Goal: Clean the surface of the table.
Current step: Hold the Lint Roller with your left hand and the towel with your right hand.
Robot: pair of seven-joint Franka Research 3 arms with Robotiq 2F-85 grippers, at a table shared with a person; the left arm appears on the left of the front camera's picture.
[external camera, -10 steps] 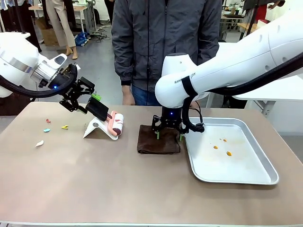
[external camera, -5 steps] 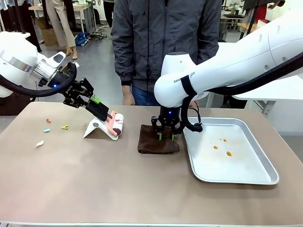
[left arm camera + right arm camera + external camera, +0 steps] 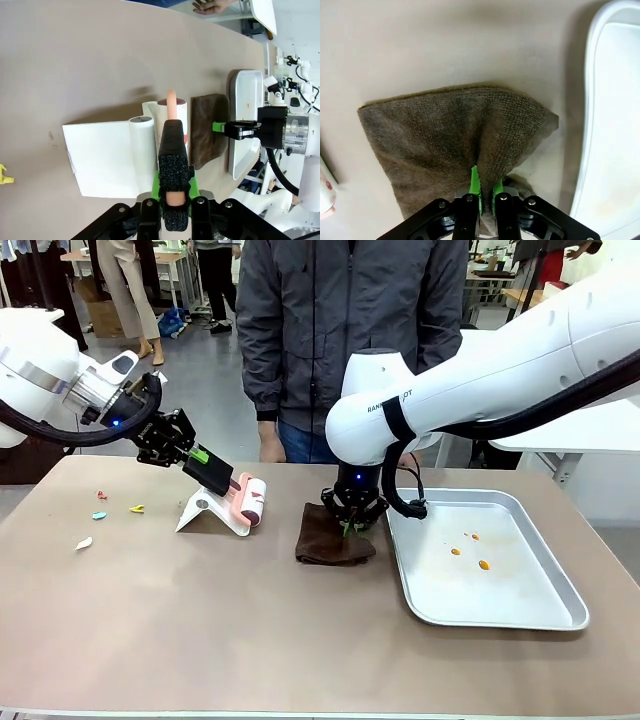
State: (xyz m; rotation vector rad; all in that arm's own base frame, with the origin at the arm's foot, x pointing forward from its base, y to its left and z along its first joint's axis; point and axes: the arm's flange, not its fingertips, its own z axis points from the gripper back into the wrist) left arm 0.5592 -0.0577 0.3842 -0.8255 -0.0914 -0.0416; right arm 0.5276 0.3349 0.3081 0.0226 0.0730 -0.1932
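**Both tools gripped, table not yet wiped**

Front view: the table spans the frame, with coloured scraps near its left end. Your left gripper is clamped on the lint roller, which sits at its white stand. That probably suits the nearby scraps. Your right gripper nips the brown cloth just beside the tray.

Left wrist view: the roller's black handle runs lengthwise between the pads, probably a good hold for rolling.

Right wrist view: here you can see that the pads pinch only a raised fold. The rest of the cloth lies flat.
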